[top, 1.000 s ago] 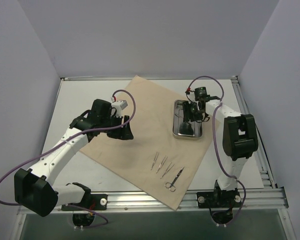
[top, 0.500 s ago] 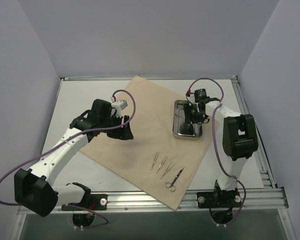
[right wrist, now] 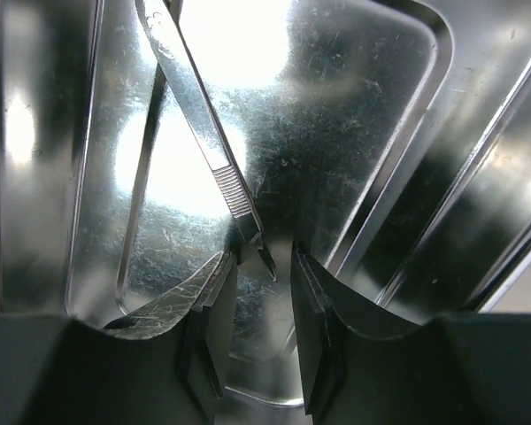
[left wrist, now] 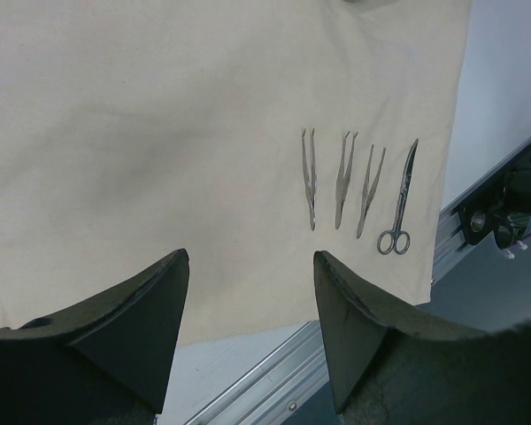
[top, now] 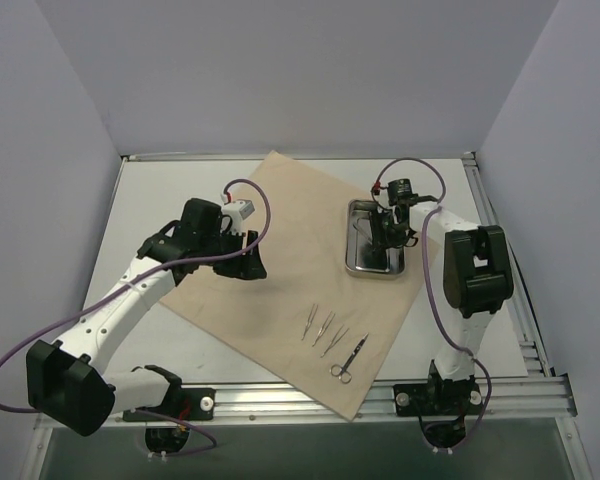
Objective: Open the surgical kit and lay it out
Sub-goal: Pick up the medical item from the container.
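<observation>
Where the right gripper (right wrist: 257, 292) reaches into the tray (right wrist: 372, 124), its jaws stand narrowly apart astride an instrument (right wrist: 199, 115) tip. The left gripper (left wrist: 252, 328) hangs above the wrap (left wrist: 159, 133), jaws spread and holding nothing. The wrap lies flat on the white table (top: 160, 190), bearing the tray, three tweezers (top: 323, 328) and scissors (top: 347, 360). Plain pale walls (top: 300, 70) enclose three sides.

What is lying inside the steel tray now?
A thin metal instrument lies in the steel tray, its tip between the fingers of the right gripper. From above, the gripper covers part of it.
</observation>
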Robot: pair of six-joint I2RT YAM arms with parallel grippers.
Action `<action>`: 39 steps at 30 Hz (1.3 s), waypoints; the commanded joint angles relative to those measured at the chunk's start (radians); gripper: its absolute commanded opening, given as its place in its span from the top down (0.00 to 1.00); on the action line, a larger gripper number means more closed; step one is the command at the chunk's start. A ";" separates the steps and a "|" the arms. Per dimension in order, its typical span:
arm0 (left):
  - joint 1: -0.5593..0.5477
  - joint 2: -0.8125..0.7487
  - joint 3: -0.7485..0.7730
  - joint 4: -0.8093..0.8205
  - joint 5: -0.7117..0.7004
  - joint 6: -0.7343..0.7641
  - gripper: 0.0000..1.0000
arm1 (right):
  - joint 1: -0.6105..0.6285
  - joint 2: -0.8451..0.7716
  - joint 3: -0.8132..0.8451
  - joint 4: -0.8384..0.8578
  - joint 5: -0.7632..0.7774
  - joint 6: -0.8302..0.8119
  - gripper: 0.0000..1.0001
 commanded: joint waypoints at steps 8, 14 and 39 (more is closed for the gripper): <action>0.008 -0.056 -0.002 0.034 0.003 0.013 0.32 | 0.028 0.059 0.027 -0.060 0.019 -0.008 0.72; 0.008 -0.055 0.000 0.041 0.006 0.006 0.32 | 0.051 0.073 0.026 -0.080 0.047 0.000 0.76; 0.008 -0.047 0.041 0.023 -0.008 -0.015 0.26 | 0.053 -0.014 0.073 -0.083 -0.053 0.133 1.00</action>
